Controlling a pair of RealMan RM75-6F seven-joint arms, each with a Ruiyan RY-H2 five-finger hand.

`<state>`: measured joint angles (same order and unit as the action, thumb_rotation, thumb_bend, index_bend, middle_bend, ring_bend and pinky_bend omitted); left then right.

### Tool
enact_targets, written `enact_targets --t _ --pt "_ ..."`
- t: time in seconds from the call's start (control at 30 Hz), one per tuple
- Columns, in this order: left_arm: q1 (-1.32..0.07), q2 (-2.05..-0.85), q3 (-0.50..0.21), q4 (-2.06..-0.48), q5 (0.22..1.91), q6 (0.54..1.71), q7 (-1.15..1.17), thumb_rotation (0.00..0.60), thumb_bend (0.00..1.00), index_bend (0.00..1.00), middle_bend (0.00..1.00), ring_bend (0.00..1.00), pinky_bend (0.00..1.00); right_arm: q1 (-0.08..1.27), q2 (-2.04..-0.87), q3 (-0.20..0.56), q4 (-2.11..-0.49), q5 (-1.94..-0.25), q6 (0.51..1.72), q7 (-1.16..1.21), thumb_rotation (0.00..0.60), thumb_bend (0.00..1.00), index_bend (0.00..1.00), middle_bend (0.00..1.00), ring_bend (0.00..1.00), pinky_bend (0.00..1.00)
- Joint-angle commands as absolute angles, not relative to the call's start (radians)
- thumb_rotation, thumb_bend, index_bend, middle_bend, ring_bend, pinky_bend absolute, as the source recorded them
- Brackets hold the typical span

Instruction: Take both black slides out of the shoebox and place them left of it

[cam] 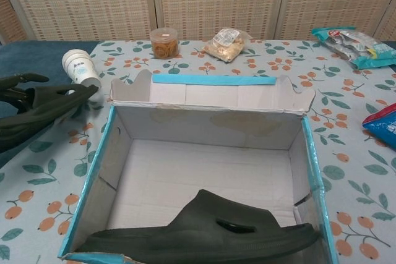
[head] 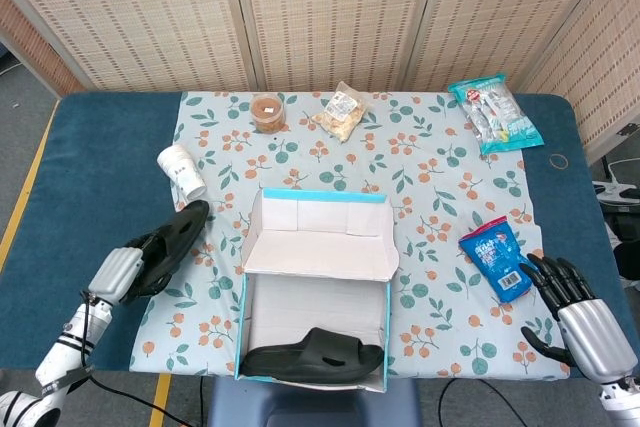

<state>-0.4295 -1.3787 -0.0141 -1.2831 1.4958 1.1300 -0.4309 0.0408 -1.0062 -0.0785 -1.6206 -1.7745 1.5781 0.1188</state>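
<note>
The left hand (head: 128,265) grips one black slide (head: 172,237) left of the shoebox (head: 316,292), above the floral cloth (head: 440,207). Its long axis runs diagonally, the free end pointing up-right toward the tilted paper cup (head: 182,171). The second slide (head: 313,355) lies inside the shoebox along its near wall, lengthwise left to right. The right hand (head: 562,292) hovers above the table's right edge, fingers spread and holding nothing, beside a blue snack packet (head: 496,256).

Chest view's left edge crops the held slide (cam: 37,112) — left hand (cam: 15,88) too.
</note>
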Motion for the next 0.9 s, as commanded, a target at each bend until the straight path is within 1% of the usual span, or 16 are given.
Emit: enact_targets --t 0.03,0.17,0.37,0.47,0.57,0.63,0.77,0.9 --pt "-0.442 -1.349 -0.005 -1.312 1.541 1.155 -0.563 0.598 0.35 0.00 0.00 0.00 0.06 0.041 -1.007 -0.077 -1.621 -1.772 1.575 0.116 0.600 0.19 0.00 0.00 0.00 0.00" --pt "-0.455 -1.319 0.009 -1.332 1.562 1.135 -0.671 0.571 0.31 0.00 0.00 0.00 0.03 0.043 -1.008 -0.077 -1.624 -1.769 1.568 0.108 0.600 0.19 0.00 0.00 0.00 0.00" --pt "-0.451 -1.332 -0.013 -1.282 1.536 1.152 -0.685 0.568 0.30 0.00 0.00 0.00 0.02 0.041 -1.004 -0.078 -1.629 -1.766 1.567 0.107 0.600 0.19 0.00 0.00 0.00 0.00" --pt "-0.451 -1.310 -0.015 -1.287 1.528 1.146 -0.699 0.562 0.31 0.00 0.00 0.00 0.02 0.040 -1.005 -0.077 -1.629 -1.764 1.567 0.106 0.600 0.19 0.00 0.00 0.00 0.00" --pt "-0.446 -1.291 -0.017 -1.304 1.541 1.171 -0.721 0.558 0.31 0.00 0.00 0.00 0.02 0.042 -1.007 -0.077 -1.630 -1.765 1.563 0.102 0.600 0.19 0.00 0.00 0.00 0.00" --pt "-0.442 -1.274 -0.009 -1.330 1.577 1.206 -0.768 0.556 0.32 0.00 0.00 0.00 0.02 0.043 -1.008 -0.078 -1.630 -1.765 1.558 0.097 0.600 0.19 0.00 0.00 0.00 0.00" --pt "-0.453 -1.204 0.052 -1.410 1.736 1.290 -0.915 0.568 0.32 0.00 0.00 0.00 0.02 0.045 -1.011 -0.077 -1.634 -1.764 1.551 0.088 0.600 0.19 0.00 0.00 0.00 0.00" --pt "-0.489 -1.155 0.094 -1.470 1.856 1.335 -0.981 0.573 0.33 0.00 0.00 0.00 0.02 0.049 -1.013 -0.078 -1.636 -1.761 1.541 0.082 0.600 0.19 0.00 0.00 0.00 0.00"
